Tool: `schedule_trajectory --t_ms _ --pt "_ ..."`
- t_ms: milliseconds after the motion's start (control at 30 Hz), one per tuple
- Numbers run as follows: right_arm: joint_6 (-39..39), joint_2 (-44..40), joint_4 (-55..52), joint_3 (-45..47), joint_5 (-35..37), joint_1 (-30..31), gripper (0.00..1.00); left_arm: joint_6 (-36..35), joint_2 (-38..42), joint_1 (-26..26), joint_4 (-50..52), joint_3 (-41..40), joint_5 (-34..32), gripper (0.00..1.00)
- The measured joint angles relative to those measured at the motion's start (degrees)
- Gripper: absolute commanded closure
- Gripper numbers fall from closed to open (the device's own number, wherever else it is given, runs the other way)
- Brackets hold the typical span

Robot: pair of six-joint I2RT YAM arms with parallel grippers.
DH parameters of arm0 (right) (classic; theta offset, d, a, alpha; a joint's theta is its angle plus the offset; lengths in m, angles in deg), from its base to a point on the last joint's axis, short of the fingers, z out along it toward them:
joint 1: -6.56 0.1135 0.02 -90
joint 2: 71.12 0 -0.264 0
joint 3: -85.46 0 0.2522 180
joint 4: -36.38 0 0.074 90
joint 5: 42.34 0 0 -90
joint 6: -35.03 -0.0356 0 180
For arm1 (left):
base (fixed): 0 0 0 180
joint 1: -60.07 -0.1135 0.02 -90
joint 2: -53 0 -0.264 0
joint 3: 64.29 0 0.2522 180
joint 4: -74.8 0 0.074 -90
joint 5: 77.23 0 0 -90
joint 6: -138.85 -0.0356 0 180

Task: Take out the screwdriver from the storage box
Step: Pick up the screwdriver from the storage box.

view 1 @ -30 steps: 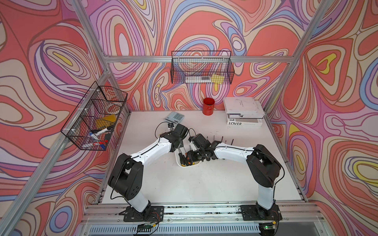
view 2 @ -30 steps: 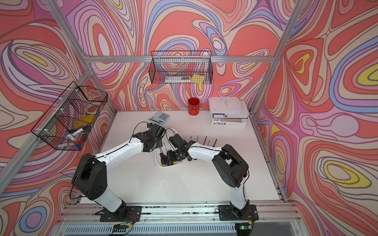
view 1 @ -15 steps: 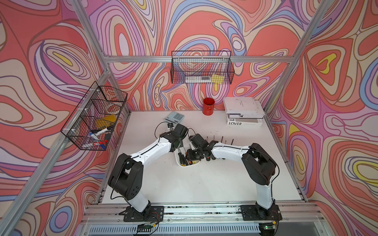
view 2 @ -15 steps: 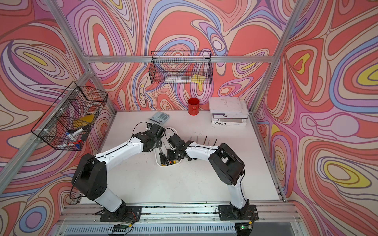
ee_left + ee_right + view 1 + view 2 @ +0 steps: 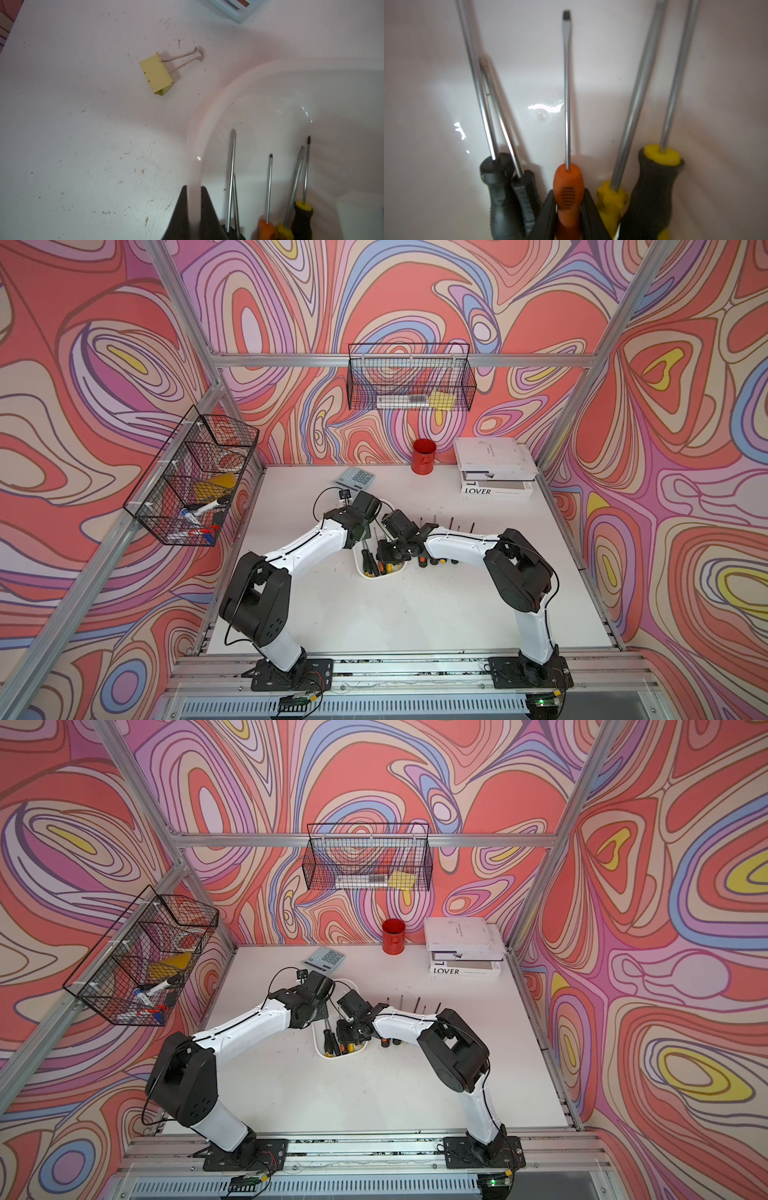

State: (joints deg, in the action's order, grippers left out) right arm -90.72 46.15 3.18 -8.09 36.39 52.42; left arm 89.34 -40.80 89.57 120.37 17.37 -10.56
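Note:
The storage box (image 5: 380, 573) (image 5: 338, 1055) is a shallow white tray in mid-table holding several screwdrivers. My left gripper (image 5: 194, 194) (image 5: 365, 536) is shut on the box's rim (image 5: 207, 108), one finger inside and one outside. My right gripper (image 5: 568, 200) (image 5: 390, 552) reaches down into the box and is shut on the orange handle of a flat-blade screwdriver (image 5: 567, 180). Beside that one lie two black-handled screwdrivers (image 5: 497, 176) on one side and two with yellow on their handles (image 5: 654, 187) on the other. All lie on the box's floor (image 5: 529, 83).
Several more screwdrivers (image 5: 434, 561) lie on the table just right of the box. A yellow binder clip (image 5: 156, 74) lies near the box's far corner. At the back are a calculator (image 5: 355, 478), a red cup (image 5: 424, 456) and stacked books (image 5: 494, 472). Wire baskets (image 5: 409, 381) (image 5: 195, 481) hang on the walls.
The right arm has dipped a little lower into the box and its jaws have narrowed onto the orange handle. The left arm has not moved.

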Motion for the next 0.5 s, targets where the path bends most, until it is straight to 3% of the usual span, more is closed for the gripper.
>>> schedule_trajectory --t_ms 100,500 --pt "0.1 -0.1 0.0 0.0 0.2 0.0 1.0 0.0 0.0 0.0 0.0 0.0 -0.1 1.0" --pt "0.2 -6.9 -3.5 0.7 5.1 0.1 1.0 0.0 0.0 0.2 0.0 0.0 0.2 1.0"
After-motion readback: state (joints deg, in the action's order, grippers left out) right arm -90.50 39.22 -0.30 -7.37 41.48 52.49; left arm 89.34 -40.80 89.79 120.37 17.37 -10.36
